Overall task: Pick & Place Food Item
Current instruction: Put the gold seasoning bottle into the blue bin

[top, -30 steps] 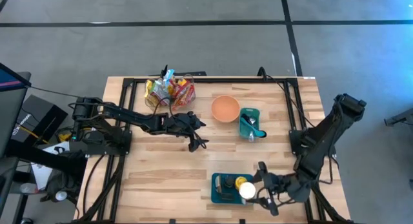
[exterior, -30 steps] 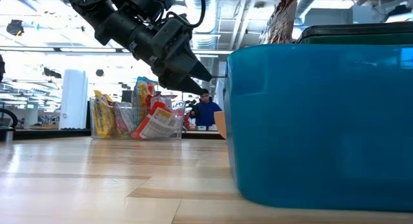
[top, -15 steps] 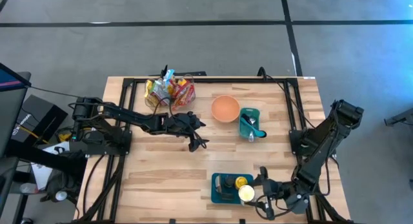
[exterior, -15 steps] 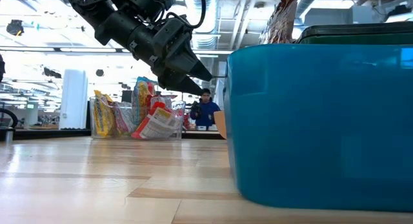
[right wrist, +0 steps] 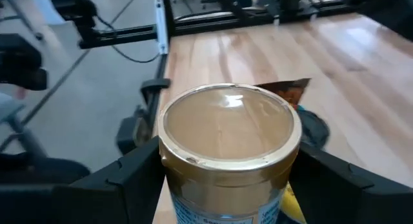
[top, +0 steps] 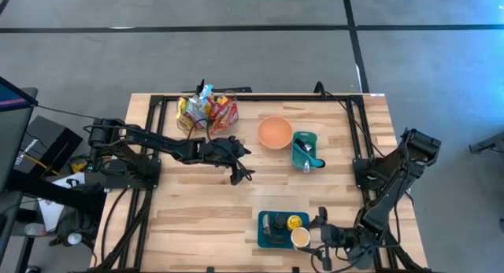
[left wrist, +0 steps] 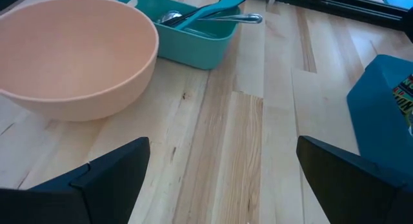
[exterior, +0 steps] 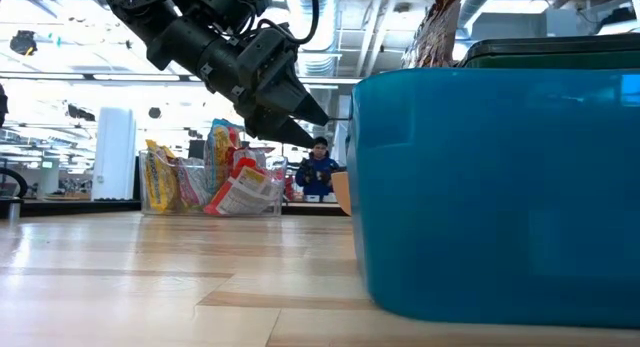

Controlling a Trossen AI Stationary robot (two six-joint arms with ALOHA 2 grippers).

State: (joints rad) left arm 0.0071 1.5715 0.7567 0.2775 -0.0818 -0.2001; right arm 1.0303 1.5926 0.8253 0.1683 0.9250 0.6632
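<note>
- The left arm reached from the table's left edge toward the middle, and the left gripper (top: pixel 242 174) hung above bare wood with its fingers spread wide and nothing between them.
- In the low view that left gripper (exterior: pixel 300 115) hung in the air, clear of the tabletop (exterior: pixel 150 267).
- Behind the left arm, near the table's far edge, stood a clear bin of snack packets (top: pixel 207 112), with red and yellow wrappers sticking up out of it.
- Right of the snack bin sat the orange bowl (top: pixel 275 132); in the left wrist view the bowl (left wrist: pixel 71 53) looked empty.
- Just beside the bowl, on its right, lay a small teal tray (top: pixel 305 149) holding utensils; the wrist view showed a metal spoon handle (left wrist: pixel 242 19) resting across its rim.
- Near the table's front edge lay the blue tray (top: pixel 272 230), with dark items and a yellow one inside that I could not identify.
- At the blue tray's front right corner was the jar (top: pixel 299 237), a round container with a gold rim; whether it rested on the tray or was lifted above it I could not tell.
- The right gripper (top: pixel 315 243) came in from the right side at the front edge and gripped that jar; in the right wrist view the jar (right wrist: pixel 229 130) sat squarely between the two dark fingers (right wrist: pixel 132 169), which pressed its sides.
- The right arm folded back toward the table's right edge.
</note>
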